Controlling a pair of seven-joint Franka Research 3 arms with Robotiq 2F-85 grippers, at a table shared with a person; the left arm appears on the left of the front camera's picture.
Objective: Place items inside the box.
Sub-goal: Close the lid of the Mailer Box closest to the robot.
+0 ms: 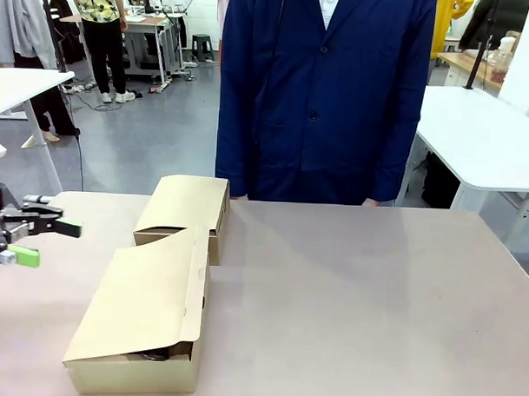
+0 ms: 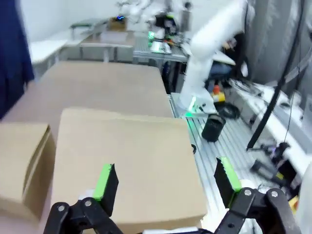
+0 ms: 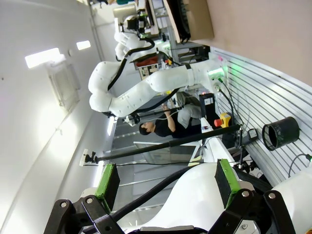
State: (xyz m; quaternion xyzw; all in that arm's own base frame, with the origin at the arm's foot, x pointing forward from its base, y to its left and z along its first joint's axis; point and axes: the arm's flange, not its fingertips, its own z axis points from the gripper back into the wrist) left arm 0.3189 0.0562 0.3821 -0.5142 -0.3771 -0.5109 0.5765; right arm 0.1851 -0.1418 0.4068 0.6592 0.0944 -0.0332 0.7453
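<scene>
Box (image 1: 143,311): lower left of frame, flap lid nearly down, long axis running from bottom edge up toward the smaller box (image 1: 184,208) touching its far end. Desk (image 1: 356,305): bare across centre and right. Left gripper (image 1: 33,239) at left edge, fingers spread, holding nothing; right gripper (image 3: 165,183) fingers spread, holding nothing.

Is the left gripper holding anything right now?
No, the left gripper is open with nothing between its green pads, hovering to the left of the big box.

a grey floor (image 1: 154,133) stretches behind the tan surface (image 1: 357,297). white tables (image 1: 484,136) stand at either side, and cluttered desks (image 1: 153,25) sit farther back.
</scene>
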